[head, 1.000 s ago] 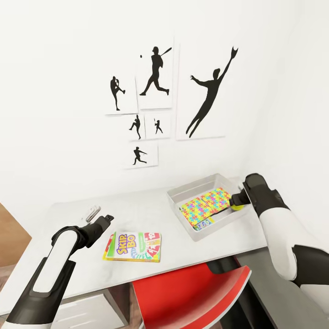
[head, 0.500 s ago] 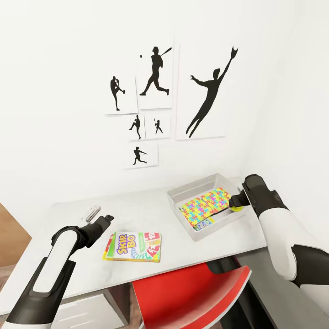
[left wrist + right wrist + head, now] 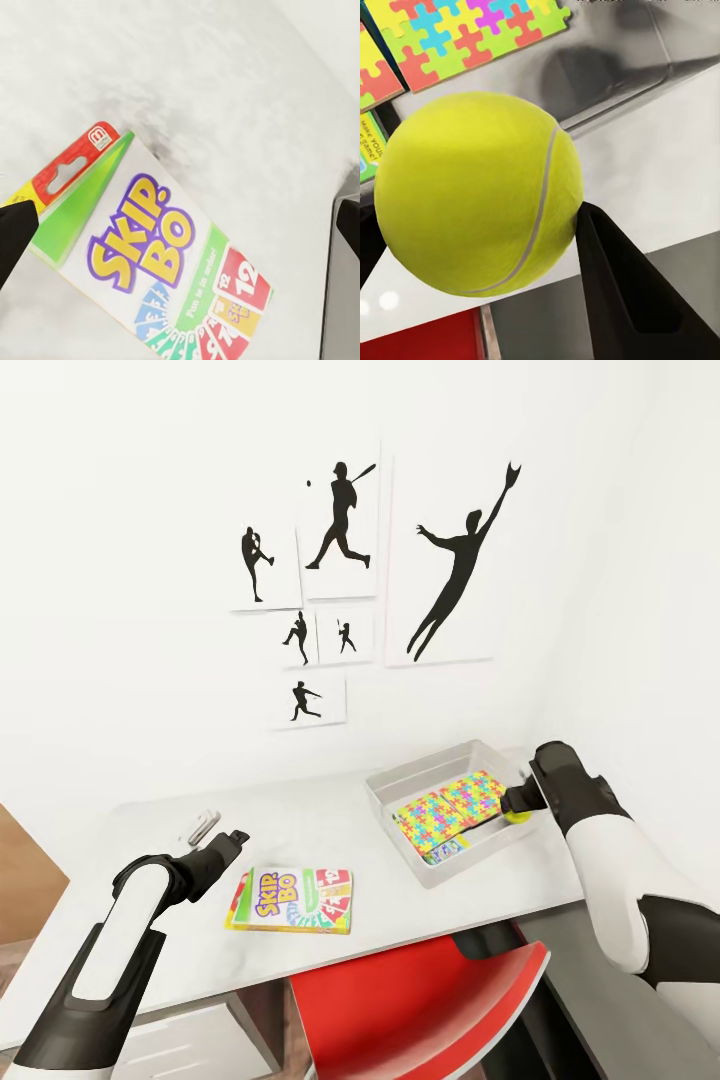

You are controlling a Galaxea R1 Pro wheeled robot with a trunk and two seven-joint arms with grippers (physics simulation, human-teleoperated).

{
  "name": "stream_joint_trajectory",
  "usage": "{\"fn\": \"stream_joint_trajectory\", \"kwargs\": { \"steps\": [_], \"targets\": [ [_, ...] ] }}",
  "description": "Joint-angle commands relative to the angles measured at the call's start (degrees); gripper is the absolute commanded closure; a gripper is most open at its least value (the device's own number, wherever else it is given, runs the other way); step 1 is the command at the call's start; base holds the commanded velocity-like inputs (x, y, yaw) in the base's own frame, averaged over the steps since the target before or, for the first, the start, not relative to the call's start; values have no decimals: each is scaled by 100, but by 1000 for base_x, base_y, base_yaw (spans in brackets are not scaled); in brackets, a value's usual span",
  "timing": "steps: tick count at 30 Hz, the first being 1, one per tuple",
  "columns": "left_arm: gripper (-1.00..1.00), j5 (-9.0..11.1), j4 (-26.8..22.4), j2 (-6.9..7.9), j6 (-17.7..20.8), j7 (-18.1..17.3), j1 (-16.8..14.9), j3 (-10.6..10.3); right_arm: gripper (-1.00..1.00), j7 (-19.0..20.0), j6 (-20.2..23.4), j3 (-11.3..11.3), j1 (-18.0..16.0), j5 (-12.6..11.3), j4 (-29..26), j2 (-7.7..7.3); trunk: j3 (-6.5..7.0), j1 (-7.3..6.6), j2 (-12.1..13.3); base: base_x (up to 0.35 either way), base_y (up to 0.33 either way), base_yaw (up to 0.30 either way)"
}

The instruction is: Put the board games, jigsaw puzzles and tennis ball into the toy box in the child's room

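**Ball held at toy box rim; SKIP-BO game still outside**

Nearest, the red chair (image 3: 420,1000) sits under the bench (image 3: 150,830). The SKIP-BO board game (image 3: 292,900) lies flat on the bench, not yet boxed. The left gripper (image 3: 222,838) hovers beside it, jaws wide. Farther right, the toy box (image 3: 400,778) holds 2 jigsaw puzzles (image 3: 452,807). The right gripper (image 3: 515,801), arm bent inward, has its jaws clamped on the tennis ball (image 3: 476,191) at the rim.

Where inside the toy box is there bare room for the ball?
The toy box is crowded: jigsaw puzzles cover most of its floor. A bare strip lies along its wall nearest the right gripper, which holds the tennis ball.
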Motion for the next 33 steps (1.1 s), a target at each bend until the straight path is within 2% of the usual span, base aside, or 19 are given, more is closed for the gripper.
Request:
{"fn": "stream_joint_trajectory", "kwargs": {
  "steps": [1, 18, 33],
  "targets": [
    [-100, 31, -7, 4, 15, 43, -7, -6, 100, 46, 18, -21, -6, 43, -6, 3, -13, 4, -13, 0, 0, 0],
    [-100, 31, -8, 4, 15, 43, -7, -6, 100, 46, -30, -44, -95, 26, -23, 97, -13, 4, -13, 0, 0, 0],
    [-100, 31, -11, 4, 15, 48, -7, -6, 100, 37, -60, -50, -106, 44, -15, 117, -13, 4, -13, 0, 0, 0]
  ]
}}
